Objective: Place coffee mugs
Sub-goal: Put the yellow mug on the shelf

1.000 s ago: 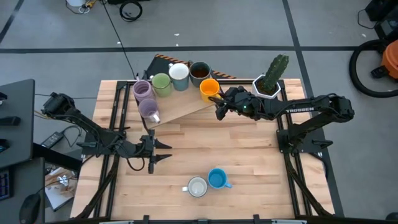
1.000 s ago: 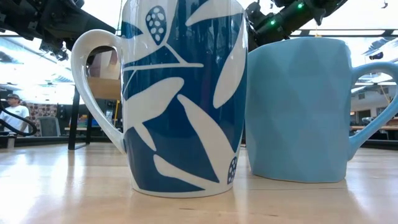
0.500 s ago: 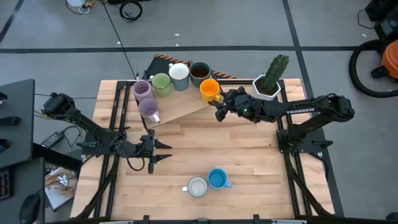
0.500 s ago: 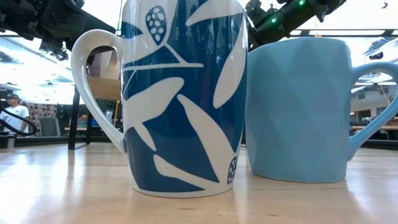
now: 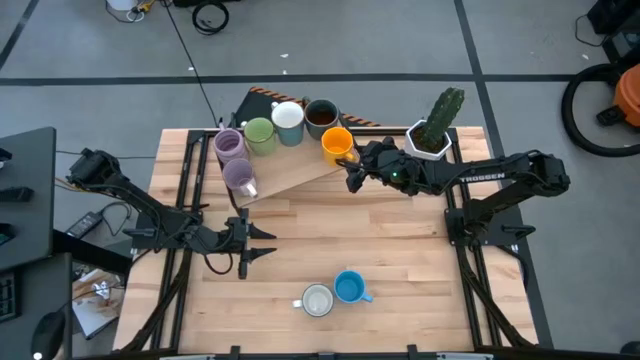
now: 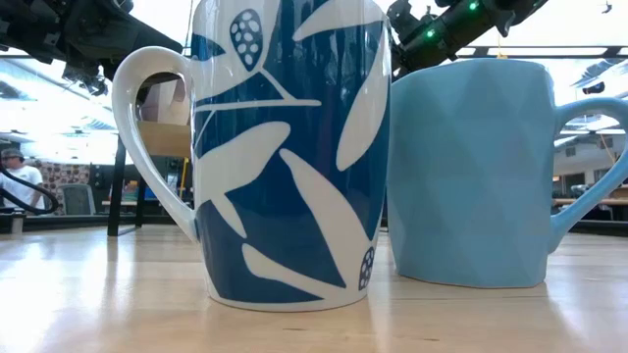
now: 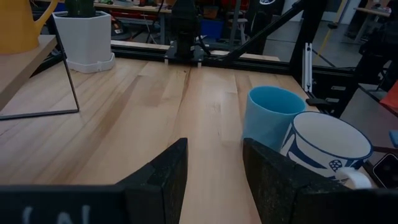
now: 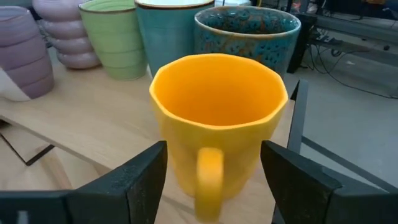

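Observation:
On a raised wooden board [image 5: 300,172] at the far side stand two purple mugs [image 5: 233,158], a green mug [image 5: 260,134], a teal-blue mug [image 5: 288,118], a dark teal speckled mug [image 5: 321,116] and an orange mug [image 5: 337,143]. My right gripper [image 5: 350,172] is open just in front of the orange mug [image 8: 217,118]. Its fingers stand on either side of the handle [image 8: 210,180] without touching it. Near the table's near edge, a white-and-blue patterned mug [image 5: 317,300] and a light blue mug [image 5: 349,288] rest on their bases. My left gripper [image 5: 268,245] waits open at the left.
A white faceted pot with a cactus [image 5: 432,125] stands on the table just right of the board, behind my right arm. Bare tabletop [image 5: 400,250] lies between the board and the two near mugs. In the left wrist view those mugs [image 7: 292,124] stand ahead of the fingers.

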{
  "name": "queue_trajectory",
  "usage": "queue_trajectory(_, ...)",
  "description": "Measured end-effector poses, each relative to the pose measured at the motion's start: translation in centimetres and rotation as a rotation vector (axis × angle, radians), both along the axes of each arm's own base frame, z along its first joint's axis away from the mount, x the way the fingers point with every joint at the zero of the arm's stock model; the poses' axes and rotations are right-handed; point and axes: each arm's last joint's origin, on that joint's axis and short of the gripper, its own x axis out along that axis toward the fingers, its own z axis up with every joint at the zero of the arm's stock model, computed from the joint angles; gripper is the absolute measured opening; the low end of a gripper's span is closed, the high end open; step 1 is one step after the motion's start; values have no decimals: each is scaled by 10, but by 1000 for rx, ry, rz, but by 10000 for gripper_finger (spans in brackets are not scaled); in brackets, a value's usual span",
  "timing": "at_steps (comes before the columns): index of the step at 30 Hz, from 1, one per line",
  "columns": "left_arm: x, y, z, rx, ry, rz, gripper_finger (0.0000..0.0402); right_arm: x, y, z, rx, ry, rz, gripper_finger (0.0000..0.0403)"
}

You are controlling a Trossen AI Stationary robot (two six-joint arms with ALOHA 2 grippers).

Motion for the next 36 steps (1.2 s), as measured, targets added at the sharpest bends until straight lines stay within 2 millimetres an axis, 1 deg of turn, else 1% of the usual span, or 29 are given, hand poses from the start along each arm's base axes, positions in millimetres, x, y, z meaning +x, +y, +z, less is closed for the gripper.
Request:
queue_trajectory(5, 0, 0, 0, 1, 0, 0, 160, -1, -5, 0, -1, 0, -15, 266)
queue_trajectory(9, 0, 0, 0, 3, 0, -1, 160, -1, -8, 0, 16, -6, 7, 266)
queue_trajectory(21, 0, 0, 0, 0, 0, 0, 160, -1, -8, 0, 16, -10, 11, 266)
queue_trajectory(27, 0, 0, 0, 0, 0, 0, 160, 0, -8, 4, -4, -39, 15, 266)
queue_trajectory(36, 0, -1, 0, -16, 1, -15, 160, -7, -6, 16, -35, -66, 28, 265)
